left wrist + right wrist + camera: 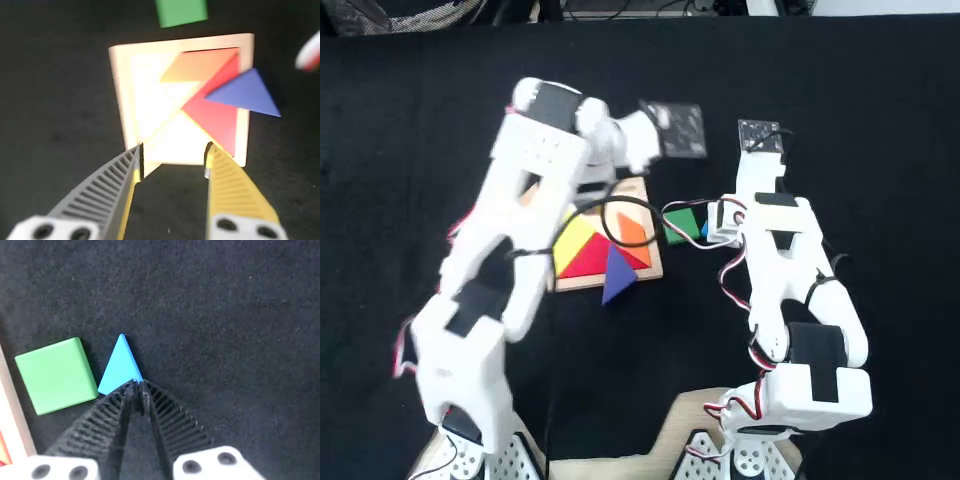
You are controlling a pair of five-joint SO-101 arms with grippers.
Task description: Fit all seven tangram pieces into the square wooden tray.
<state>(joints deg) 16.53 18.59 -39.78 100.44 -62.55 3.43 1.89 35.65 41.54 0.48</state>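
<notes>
The square wooden tray [119, 90] holds an orange piece [200, 67] and a red triangle [216, 117]; the high view also shows a yellow piece [574, 240] in it. A dark blue triangle [246, 93] lies tilted across one tray edge, half outside. My left gripper [172, 160] is open well above the tray, with nothing between its fingers. Beside the tray on the cloth lie a green square [56, 374] and a light blue triangle [120, 365]. My right gripper [138, 388] is shut, its tips at the light blue triangle's wide end.
A black cloth [880, 120] covers the table. The left arm [510, 240] leans over the tray's left side in the high view, and the right arm [785, 270] stands just right of the green square [682, 222]. Both arm bases sit at the front edge.
</notes>
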